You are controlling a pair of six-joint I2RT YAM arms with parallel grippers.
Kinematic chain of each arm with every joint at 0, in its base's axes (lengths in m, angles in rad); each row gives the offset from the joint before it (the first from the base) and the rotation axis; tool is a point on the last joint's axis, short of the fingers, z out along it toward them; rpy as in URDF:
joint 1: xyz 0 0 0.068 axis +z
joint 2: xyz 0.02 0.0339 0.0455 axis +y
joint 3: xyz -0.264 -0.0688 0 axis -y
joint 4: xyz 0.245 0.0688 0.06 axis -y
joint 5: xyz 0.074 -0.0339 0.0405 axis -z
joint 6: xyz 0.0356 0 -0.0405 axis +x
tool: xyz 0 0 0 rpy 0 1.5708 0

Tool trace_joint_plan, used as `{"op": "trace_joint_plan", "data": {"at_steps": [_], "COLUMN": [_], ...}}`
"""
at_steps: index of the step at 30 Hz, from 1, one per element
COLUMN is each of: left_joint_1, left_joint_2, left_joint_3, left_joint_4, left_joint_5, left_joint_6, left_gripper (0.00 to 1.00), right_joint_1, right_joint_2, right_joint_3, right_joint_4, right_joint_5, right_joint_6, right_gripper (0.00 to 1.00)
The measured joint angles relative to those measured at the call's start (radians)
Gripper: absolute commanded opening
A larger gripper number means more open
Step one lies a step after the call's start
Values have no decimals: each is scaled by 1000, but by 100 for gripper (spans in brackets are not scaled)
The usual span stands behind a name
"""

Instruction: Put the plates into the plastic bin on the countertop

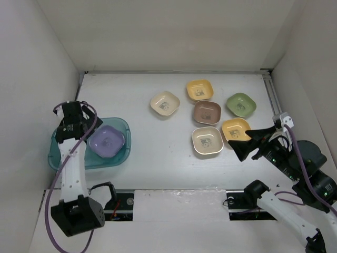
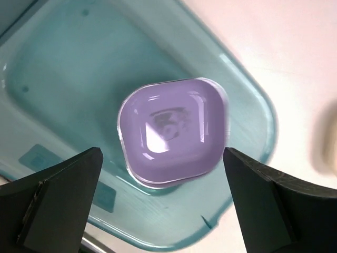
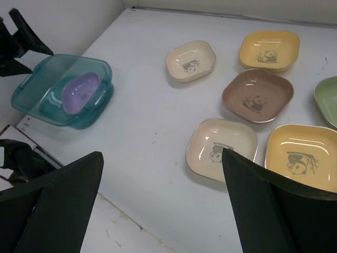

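top view, bin: the plastic bin (image 1: 59, 154) sits at the left edge of the table (image 1: 152, 153), its long axis running left to right. The purple plate (image 1: 107, 140) lies flat in its right half.
top view, left out: six plates sit on the table in a cluster right of centre. They are the far cream plate (image 1: 165, 104), far yellow plate (image 1: 200, 89), brown plate (image 1: 207, 112), green plate (image 1: 241, 104), yellow-orange plate (image 1: 235, 129) and near cream plate (image 1: 207, 141).
top view, nearer arm: the right arm (image 1: 287, 161) reaches in just beside the yellow-orange plate. The left arm (image 1: 71, 174) stands over the bin, well apart from the cluster.
left wrist view, grasp: the left end effector (image 2: 162, 153) is spread wide and grips nothing. The purple plate lies between and beyond the fingers, clear of both, on the bin floor.
right wrist view, grasp: the right end effector (image 3: 161, 154) is wide and empty.
right wrist view, bearing: the near cream plate lies just ahead, next to the right finger (image 3: 274, 211), and the yellow-orange plate lies further right. Neither rounded-square plate has a long axis to line up with.
judgement: the right arm seems best placed for the next pick. The bin lies far to its left.
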Motion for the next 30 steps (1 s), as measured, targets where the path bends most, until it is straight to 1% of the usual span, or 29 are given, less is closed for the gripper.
{"op": "trace_joint_plan", "data": {"at_steps": [3,4,6,8,11,13,15,17,20,24,28,29,30], "left_joint_1": [-10,-20,-82,-174,-351,-478,-567,-620,-632,-618,-606,-606,-606], "left_joint_2": [-70,-70,-33,30,191,344,507,669,846,988,1058,1063,1068], "left_joint_3": [52,68,126,185,281,360,473,584,688,747,744,735,726], "left_joint_4": [9,10,39,76,143,176,175,182,178,165,177,191,201], "left_joint_5": [79,93,132,161,155,134,112,96,60,24,21,24,28], "left_joint_6": [4,3,-4,-13,-33,-42,-51,-61,-78,-93,-99,-98,-102], "left_gripper": [100,100,100,100,100,100,100,100,100,98,89,81,78], "right_joint_1": [0,0,0,0,0,0,0,0,0,0,0,0,0], "right_joint_2": [0,0,3,8,16,23,29,31,31,31,31,31,31], "right_joint_3": [0,0,0,0,-1,-2,-2,-2,-2,-2,-2,-2,-2], "right_joint_4": [1,2,3,9,23,24,24,24,24,23,23,23,23], "right_joint_5": [0,0,0,0,0,0,1,1,1,2,6,6,8], "right_joint_6": [0,0,0,1,2,4,8,10,15,21,27,28,29], "right_gripper": [100,100,100,100,100,100,100,100,100,100,100,100,100]}}
